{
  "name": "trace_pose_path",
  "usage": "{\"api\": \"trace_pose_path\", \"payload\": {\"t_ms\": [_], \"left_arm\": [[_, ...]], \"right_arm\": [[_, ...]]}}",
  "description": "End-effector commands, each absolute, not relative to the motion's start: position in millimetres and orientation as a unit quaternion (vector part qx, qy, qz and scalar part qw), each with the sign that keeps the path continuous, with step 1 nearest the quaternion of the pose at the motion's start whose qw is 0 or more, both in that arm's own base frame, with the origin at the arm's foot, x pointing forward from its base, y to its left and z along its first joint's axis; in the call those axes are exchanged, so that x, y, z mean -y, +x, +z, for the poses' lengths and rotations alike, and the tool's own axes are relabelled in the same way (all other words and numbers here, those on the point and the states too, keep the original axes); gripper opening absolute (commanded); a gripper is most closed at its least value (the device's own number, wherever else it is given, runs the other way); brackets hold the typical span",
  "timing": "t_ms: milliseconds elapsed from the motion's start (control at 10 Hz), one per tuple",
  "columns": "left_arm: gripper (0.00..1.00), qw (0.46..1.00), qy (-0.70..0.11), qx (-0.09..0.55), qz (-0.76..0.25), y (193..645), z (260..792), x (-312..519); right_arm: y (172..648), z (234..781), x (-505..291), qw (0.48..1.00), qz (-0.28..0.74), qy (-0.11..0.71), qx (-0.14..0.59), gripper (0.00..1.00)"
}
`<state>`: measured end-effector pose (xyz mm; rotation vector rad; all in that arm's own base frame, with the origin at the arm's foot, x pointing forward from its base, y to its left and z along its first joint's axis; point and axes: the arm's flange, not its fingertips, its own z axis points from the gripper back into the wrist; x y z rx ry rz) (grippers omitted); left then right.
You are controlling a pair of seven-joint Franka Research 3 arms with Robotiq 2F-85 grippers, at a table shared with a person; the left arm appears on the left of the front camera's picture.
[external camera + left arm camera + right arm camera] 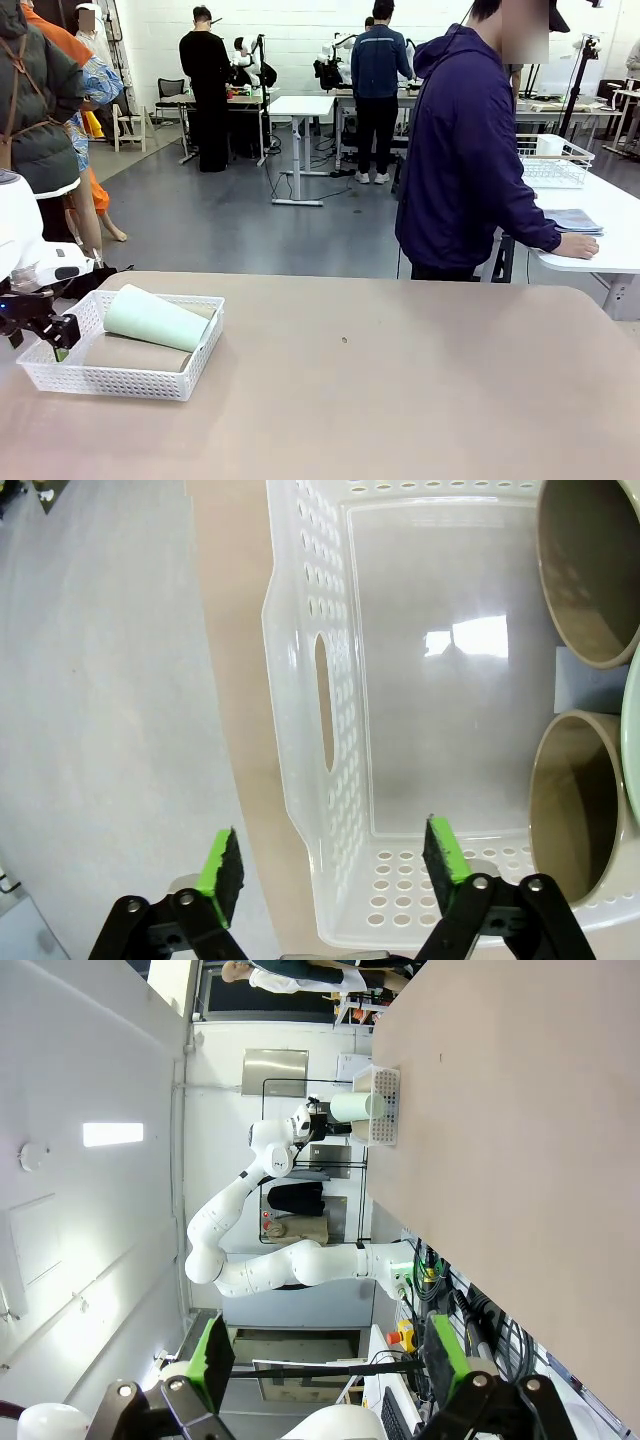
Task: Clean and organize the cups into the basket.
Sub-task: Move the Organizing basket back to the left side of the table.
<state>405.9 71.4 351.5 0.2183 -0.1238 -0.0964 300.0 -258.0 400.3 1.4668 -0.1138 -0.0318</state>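
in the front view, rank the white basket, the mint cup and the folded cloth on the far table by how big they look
1. white basket, largest.
2. mint cup, lying across the basket.
3. folded cloth, smallest, though it sits much farther from the camera, so its true size against the cup is unsure.

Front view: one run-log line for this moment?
left gripper: open, straddling basket end wall | right gripper: open, empty | mint cup atop tan cups in basket
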Motion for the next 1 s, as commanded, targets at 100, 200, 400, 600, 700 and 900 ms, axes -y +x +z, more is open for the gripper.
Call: {"api": "trace_pose_path", "payload": {"t_ms": [100,200,400,600,700,900], "left_arm": [[1.00,0.991,0.115,0.061,-0.035,404.6,355.8,-72.1],[1.00,0.991,0.115,0.061,-0.032,402.6,355.6,-71.7],[1.00,0.993,0.092,0.071,0.005,388.8,376.1,-62.3],[1.00,0.988,0.078,0.115,0.068,329.6,434.1,-39.2],[1.00,0.981,0.108,0.126,0.105,294.3,460.6,-24.7],[1.00,0.972,0.134,0.165,0.102,242.3,483.0,-4.0]], "right_arm": [[295.5,400.8,254.3,0.741,-0.011,0.669,0.053,1.00],[295.5,400.8,254.3,0.741,-0.011,0.669,0.053,1.00],[295.5,400.8,254.3,0.741,-0.011,0.669,0.053,1.00],[295.5,400.8,254.3,0.741,-0.011,0.669,0.053,1.00],[295.5,400.8,254.3,0.741,-0.011,0.669,0.053,1.00],[295.5,400.8,254.3,0.741,-0.011,0.669,0.053,1.00]]}}
